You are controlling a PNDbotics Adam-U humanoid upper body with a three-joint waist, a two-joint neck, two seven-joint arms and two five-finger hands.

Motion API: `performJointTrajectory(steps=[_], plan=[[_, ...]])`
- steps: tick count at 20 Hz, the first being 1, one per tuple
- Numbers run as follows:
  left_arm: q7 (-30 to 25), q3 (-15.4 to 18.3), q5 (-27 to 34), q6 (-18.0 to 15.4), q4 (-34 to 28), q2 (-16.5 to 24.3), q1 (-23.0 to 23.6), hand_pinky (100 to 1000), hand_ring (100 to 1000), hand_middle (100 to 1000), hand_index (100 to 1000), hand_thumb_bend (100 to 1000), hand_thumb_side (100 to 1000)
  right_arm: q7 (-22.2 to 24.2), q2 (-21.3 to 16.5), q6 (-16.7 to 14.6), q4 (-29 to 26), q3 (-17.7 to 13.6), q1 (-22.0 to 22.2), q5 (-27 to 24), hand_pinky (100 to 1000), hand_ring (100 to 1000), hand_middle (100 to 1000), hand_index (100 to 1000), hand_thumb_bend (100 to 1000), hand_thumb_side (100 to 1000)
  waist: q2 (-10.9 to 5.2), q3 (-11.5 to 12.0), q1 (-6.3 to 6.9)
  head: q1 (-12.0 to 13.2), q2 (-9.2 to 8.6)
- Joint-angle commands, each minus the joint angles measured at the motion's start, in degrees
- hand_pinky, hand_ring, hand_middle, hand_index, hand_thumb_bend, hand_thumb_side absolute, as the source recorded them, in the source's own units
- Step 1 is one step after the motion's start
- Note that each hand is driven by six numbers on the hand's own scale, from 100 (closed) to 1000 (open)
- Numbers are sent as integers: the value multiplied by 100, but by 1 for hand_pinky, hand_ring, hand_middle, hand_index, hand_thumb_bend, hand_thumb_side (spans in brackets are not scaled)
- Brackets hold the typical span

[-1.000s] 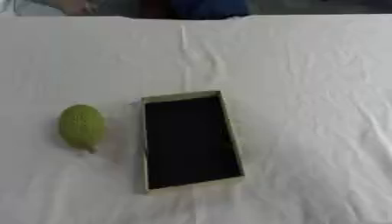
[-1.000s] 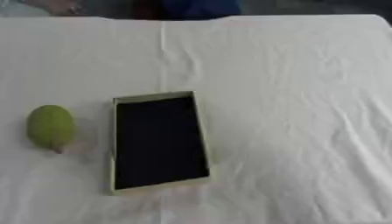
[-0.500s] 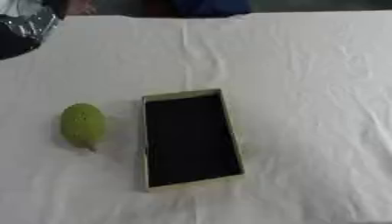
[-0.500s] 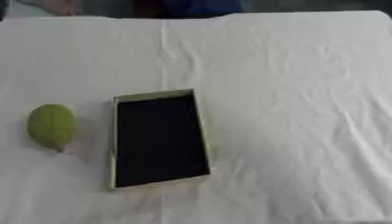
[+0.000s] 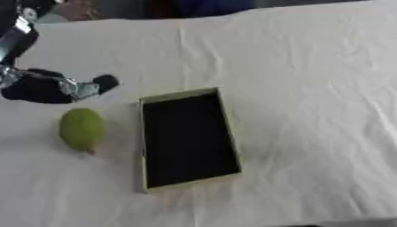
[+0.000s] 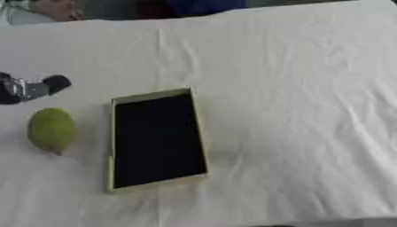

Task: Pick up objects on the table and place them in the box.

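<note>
A green oval fruit [image 5: 82, 129] lies on the white tablecloth at the left. To its right stands a shallow rectangular box [image 5: 188, 138] with a pale green rim and a dark inside, holding nothing. My left hand [image 5: 48, 87] comes in from the upper left and hovers just behind the fruit, a little apart from it, its black fingers reaching toward the right. Nothing is in the hand. My right hand is not in any view.
The white cloth [image 5: 310, 88] covers the whole table, with wrinkles to the right of the box. People's clothing shows along the far edge.
My left hand has come in from the upper left corner and moved down toward the fruit. The fruit and the box have not moved.
</note>
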Motion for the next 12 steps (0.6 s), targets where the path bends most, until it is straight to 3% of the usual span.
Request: performJointTrajectory(steps=[1, 4, 8, 11, 12], plan=[[-286, -321, -217, -37, -25, 645, 128, 893, 866, 835, 911, 622, 297, 17, -153, 1, -92, -26, -66, -6, 839, 741, 622, 823, 100, 545, -87, -22, -19, 47, 22], [-543, -297, -141, 21, -133, 1063, 430, 926, 895, 857, 908, 660, 238, 26, -136, 4, -92, -24, -82, -16, 840, 741, 622, 823, 100, 548, -73, -42, -24, 67, 33], [-872, -78, 83, 269, -366, 1572, 830, 942, 910, 867, 902, 688, 226, 36, -100, 12, -92, -18, -103, -36, 840, 741, 621, 823, 100, 548, -61, -66, -52, 92, 30], [-1110, 123, 312, 487, -433, 1679, 983, 941, 909, 865, 910, 683, 279, 41, -85, 16, -92, -22, -98, -40, 840, 741, 621, 823, 100, 551, -61, -66, -69, 99, 34], [-1191, 179, 382, 560, -437, 1687, 1020, 938, 907, 863, 914, 685, 337, 40, -84, 16, -92, -26, -93, -38, 840, 741, 621, 823, 100, 551, -61, -62, -72, 95, 37]])
